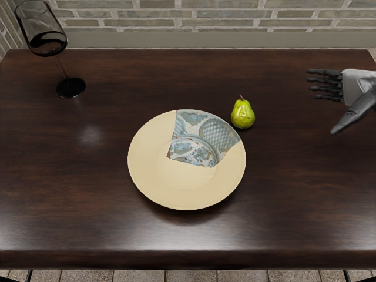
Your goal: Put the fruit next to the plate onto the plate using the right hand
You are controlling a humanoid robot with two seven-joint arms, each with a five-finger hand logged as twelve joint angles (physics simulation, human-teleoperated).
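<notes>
A green pear [242, 113] stands upright on the dark table, just off the upper right rim of the cream plate [153, 170]. The plate has a blue-grey patterned wedge in its upper middle. My right hand [335, 94] hovers at the right edge of the view, well to the right of the pear and slightly farther back. Its fingers are spread and point left, holding nothing. The left arm does not show.
A wine glass [50, 44] with dark wine stands at the far left corner of the wooden table [88, 205]. A brick wall runs behind the table's far edge.
</notes>
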